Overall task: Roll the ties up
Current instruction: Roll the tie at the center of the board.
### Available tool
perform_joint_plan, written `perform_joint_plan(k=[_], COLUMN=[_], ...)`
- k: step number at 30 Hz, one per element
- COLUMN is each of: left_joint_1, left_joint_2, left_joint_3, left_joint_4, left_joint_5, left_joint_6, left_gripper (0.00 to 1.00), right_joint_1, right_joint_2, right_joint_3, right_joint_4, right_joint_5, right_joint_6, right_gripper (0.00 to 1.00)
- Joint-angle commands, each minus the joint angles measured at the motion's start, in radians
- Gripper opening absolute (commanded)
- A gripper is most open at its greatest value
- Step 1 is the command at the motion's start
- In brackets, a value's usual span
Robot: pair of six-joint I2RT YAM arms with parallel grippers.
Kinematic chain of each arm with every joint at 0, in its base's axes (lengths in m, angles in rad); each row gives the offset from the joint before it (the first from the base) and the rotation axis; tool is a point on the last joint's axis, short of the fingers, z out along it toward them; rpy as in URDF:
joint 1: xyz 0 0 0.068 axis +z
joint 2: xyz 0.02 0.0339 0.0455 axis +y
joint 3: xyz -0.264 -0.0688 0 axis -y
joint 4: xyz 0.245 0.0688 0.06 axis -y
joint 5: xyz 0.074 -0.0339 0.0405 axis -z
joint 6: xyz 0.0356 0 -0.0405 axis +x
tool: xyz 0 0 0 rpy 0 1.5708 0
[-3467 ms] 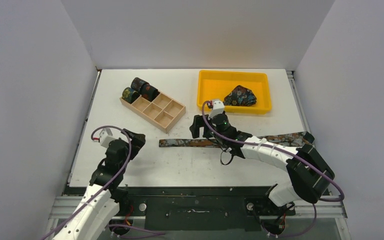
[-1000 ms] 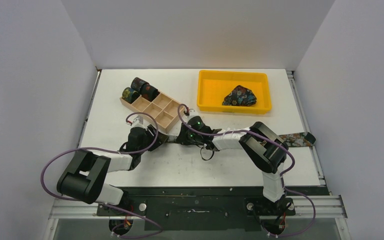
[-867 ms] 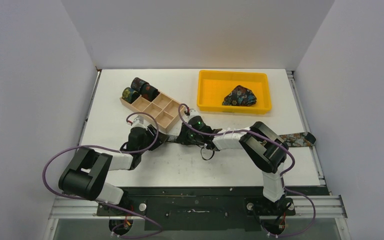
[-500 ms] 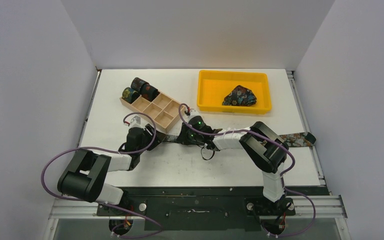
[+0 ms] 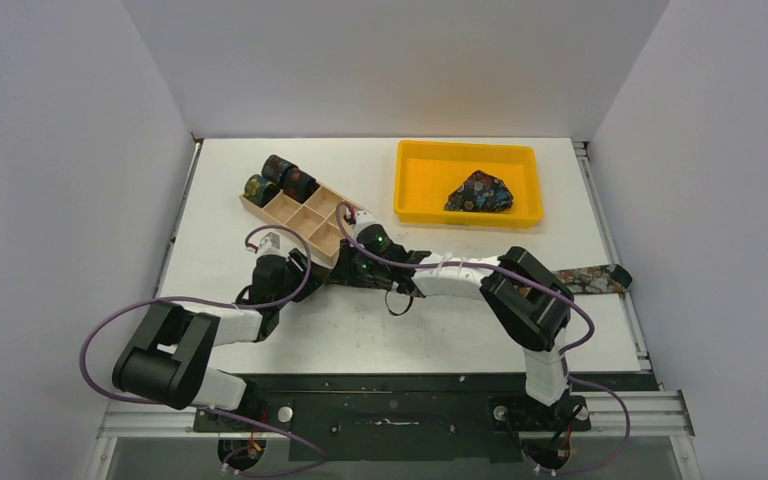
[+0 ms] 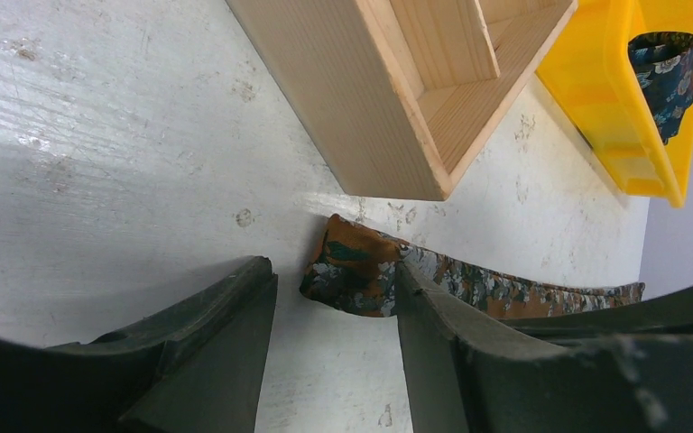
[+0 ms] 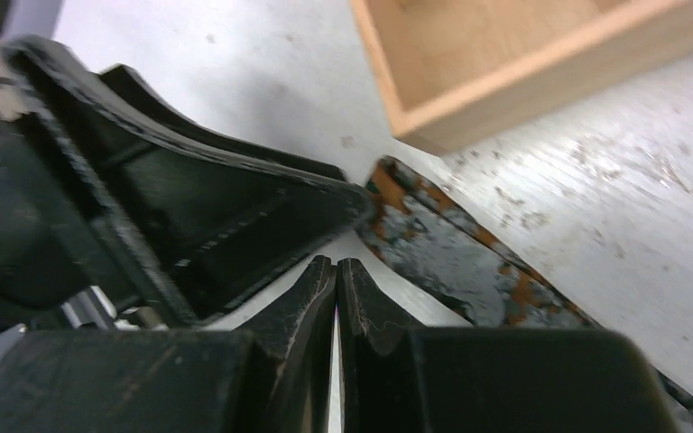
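Tie (image 5: 592,278) middle hidden under right arm (image 5: 460,274); lies left-right. Left hand (image 6: 334,275) released astride its end; right hand (image 7: 336,269) clenched, empty.

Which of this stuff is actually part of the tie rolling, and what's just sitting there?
Job:
flat rust tie on the table
three rolled ties at the far end of the wooden box
blue floral tie in the yellow tray

Just there:
wooden box
yellow tray
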Motion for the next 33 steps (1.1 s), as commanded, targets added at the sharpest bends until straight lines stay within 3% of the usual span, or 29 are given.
perform_joint_plan(k=[1, 19, 33], left_joint_1=[0.008, 0.01, 0.015], left_joint_2=[-0.017, 0.005, 0.191], left_joint_3=[-0.018, 0.006, 0.021], left_joint_4=[-0.091, -0.074, 0.094], left_joint_5=[-0.014, 0.044, 0.132], left_joint_6=[0.026, 0.098, 0.061], left_gripper=[0.5, 0.51, 0.44], right_joint_1=[-0.001, -0.061, -0.083], right_joint_2=[0.003, 0.11, 0.102], right_joint_3=[0.068, -0.01, -0.08], right_joint_4=[-0.014, -0.04, 0.009], right_joint_5=[-0.012, 0.006, -0.034], right_joint_6=[-0.011, 0.004, 0.02], right_gripper=[0.06, 0.05, 0.05])
